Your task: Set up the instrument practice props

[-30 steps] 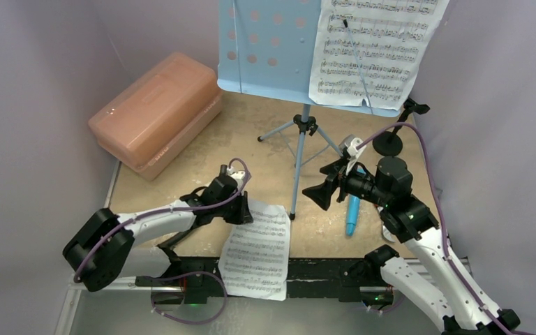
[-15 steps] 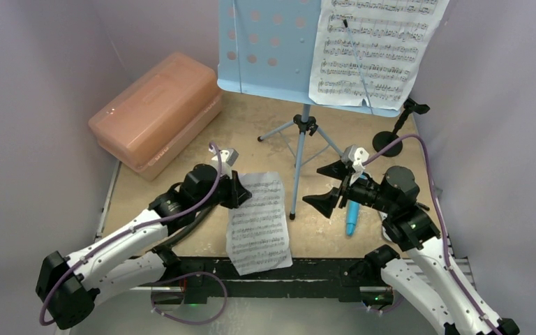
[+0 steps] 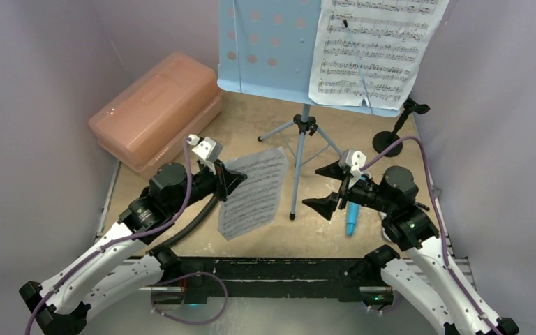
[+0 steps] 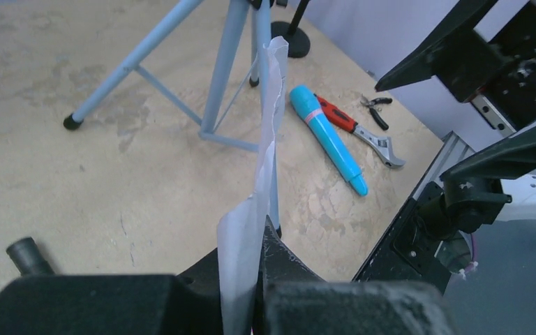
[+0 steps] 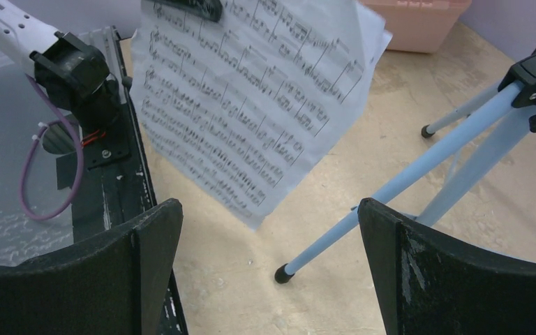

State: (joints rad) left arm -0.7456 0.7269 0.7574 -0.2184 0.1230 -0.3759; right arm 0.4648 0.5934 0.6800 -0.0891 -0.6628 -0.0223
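Two pages in play. We hold one sheet-music page [image 3: 251, 194] pinched by its edge in the left gripper [image 3: 235, 180]. It looks raised off the table and hangs just ahead of the fingers. Right gripper [image 3: 326, 186] gapes wide, holding nothing; microphone [image 3: 352, 213] lies just beneath it. Tripod leg [image 3: 296, 174] stands close on the page's right, pink case [image 3: 157, 112] off to the left. Far ahead and above, the other page [image 3: 373, 52] sits on the music stand [image 3: 269, 49], whose perforated left half is bare. Step in hand, we judge: carrying the held page there. Next calls for a climb forward, skirting the tripod; overhead looks open.
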